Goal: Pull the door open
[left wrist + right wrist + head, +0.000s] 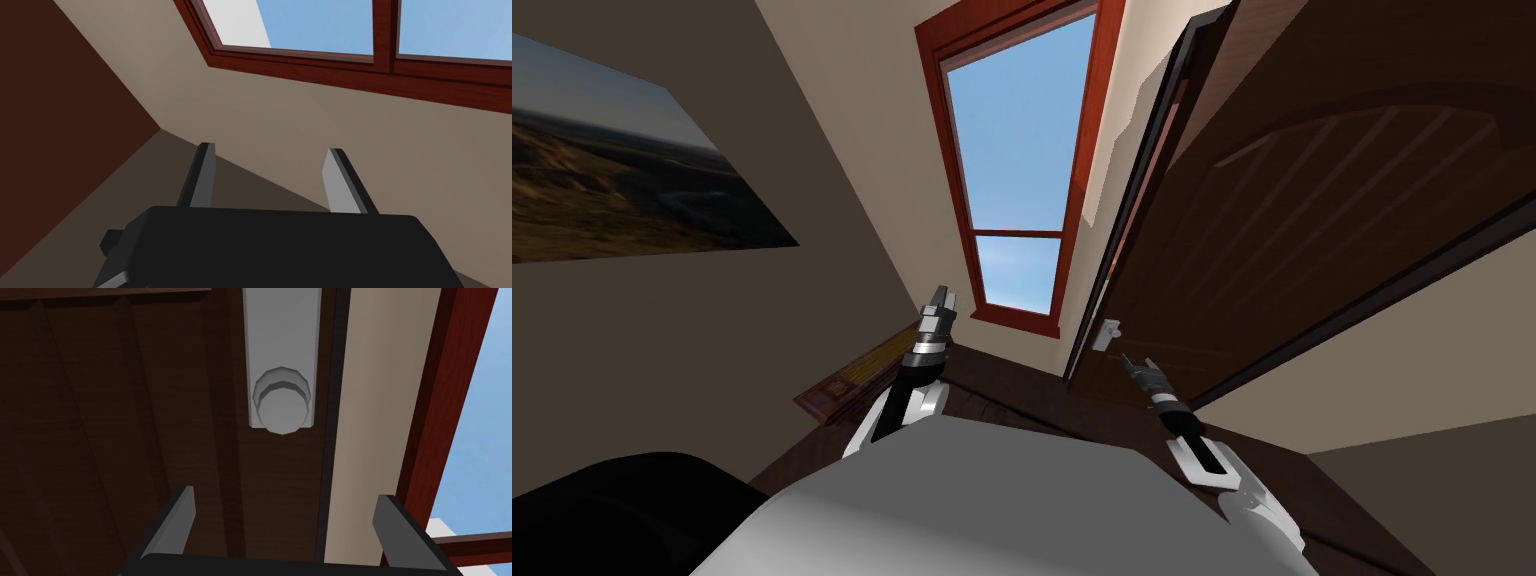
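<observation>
right gripper (285,493), fingers apart, faces grey door knob (281,410); left gripper (271,148), fingers apart, near window (325,25).

Bright blue window (1017,150), dim shadowed brown door (1312,250), strong wide-lens splay at the corners.

A home — wood-framed window (1017,170), wall picture (622,170), panelled door (1312,220).

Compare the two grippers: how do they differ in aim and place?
The right gripper points at the grey knob on the door, short of it; the left gripper points away from the door. The right gripper is near the door's edge; the left gripper stands farther left. Both are open and empty.
</observation>
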Controlling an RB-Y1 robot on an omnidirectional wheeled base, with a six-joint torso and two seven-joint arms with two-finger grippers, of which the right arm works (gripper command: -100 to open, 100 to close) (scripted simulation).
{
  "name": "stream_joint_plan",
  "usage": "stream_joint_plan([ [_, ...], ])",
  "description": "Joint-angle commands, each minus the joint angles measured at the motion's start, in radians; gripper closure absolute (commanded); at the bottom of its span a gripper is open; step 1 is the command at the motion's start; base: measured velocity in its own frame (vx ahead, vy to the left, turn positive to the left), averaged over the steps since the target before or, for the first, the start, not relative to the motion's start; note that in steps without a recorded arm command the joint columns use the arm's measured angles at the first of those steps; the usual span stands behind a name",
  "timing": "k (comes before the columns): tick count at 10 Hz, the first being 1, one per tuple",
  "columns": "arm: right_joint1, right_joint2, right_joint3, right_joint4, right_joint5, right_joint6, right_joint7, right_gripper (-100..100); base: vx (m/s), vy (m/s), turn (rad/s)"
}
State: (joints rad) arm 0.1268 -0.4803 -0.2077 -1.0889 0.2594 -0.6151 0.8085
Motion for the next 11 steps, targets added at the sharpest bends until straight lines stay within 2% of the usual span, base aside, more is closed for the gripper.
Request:
stream_joint_plan([
  [1, 0.0, 0.0, 0.0, 0.0, 0.0, 0.0, 0.0, -100, -0.005, 0.022, -0.012],
  [8, -0.027, 0.02, -0.016, 0.023, 0.003, 0.015, 0.03, -100, 0.187, -0.024, 0.038],
  [9, -0.025, 0.019, -0.014, 0.02, 0.003, 0.014, 0.028, -100, 0.087, -0.018, 0.015],
  [10, -0.025, 0.019, -0.014, 0.02, 0.003, 0.014, 0.028, 100, -0.01, 0.005, -0.006],
  [11, -0.025, 0.019, -0.014, 0.02, 0.003, 0.014, 0.028, 100, -0.033, 0.01, 0.01],
])
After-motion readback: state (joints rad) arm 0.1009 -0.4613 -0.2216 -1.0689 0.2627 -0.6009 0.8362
